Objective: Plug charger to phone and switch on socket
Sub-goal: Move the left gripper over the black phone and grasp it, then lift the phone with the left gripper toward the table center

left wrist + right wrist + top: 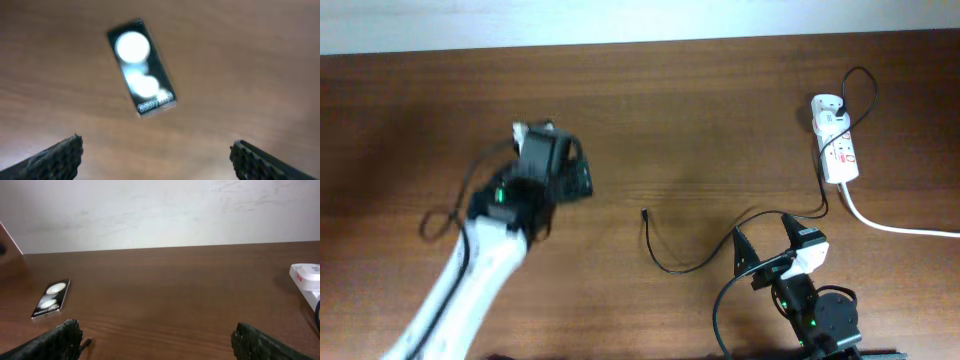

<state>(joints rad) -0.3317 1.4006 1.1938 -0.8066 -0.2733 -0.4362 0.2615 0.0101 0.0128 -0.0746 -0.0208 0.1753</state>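
The phone (141,67) lies flat on the table, a black slab with two white round patches, blurred in the left wrist view. My left gripper (157,160) hovers above it, open and empty; in the overhead view the left gripper (565,165) covers most of the phone (583,182). The charger cable (670,266) curves across the table, its plug tip (644,212) lying free, and runs to the white adapter (828,104) on the socket (839,145). My right gripper (765,238) is open and empty by the cable. The right wrist view shows the phone (51,298), the plug tip (86,342) and the socket end (306,276).
The socket's thick white cord (900,228) runs off the right edge. A white wall (160,210) stands behind the table's far edge. The brown wooden table (700,110) spans the view.
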